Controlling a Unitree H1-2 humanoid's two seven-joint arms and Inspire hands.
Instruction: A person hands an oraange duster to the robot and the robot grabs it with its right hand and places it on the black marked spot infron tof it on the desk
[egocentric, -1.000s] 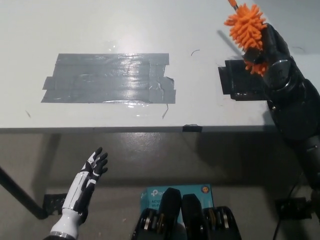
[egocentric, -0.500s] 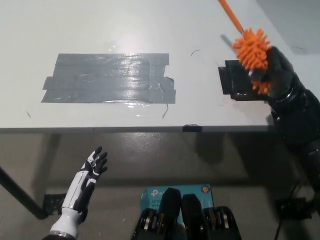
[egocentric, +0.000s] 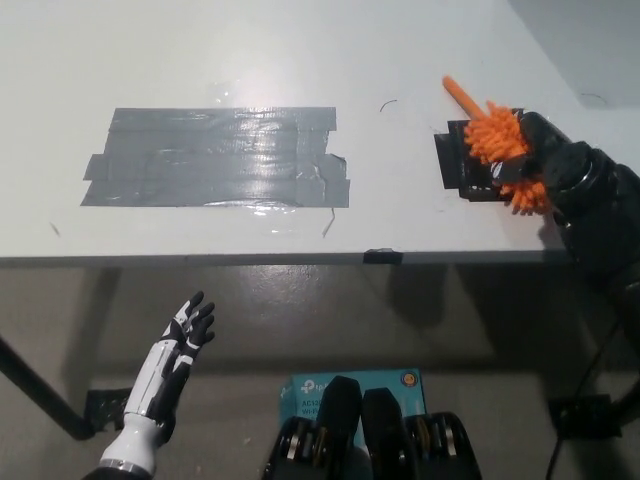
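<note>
Lowered since half a second ago: orange duster (egocentric: 497, 135) now down on the black marked spot (egocentric: 462, 163), handle tip poking up-left past it. Below the desk (egocentric: 300, 60) edge, far left of that spot, white left hand (egocentric: 178, 352) idle, fingers spread. Left of the spot, grey tape patch (egocentric: 215, 157). On the spot's right, black right hand (egocentric: 550, 160) clamped around the duster's bristles.

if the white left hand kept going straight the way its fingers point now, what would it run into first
Probably the underside or front edge of the desk. The left hand rests open below the desk, fingers aimed up and slightly right toward that edge. Depth is unclear from this steep view, so it might pass just in front.
</note>
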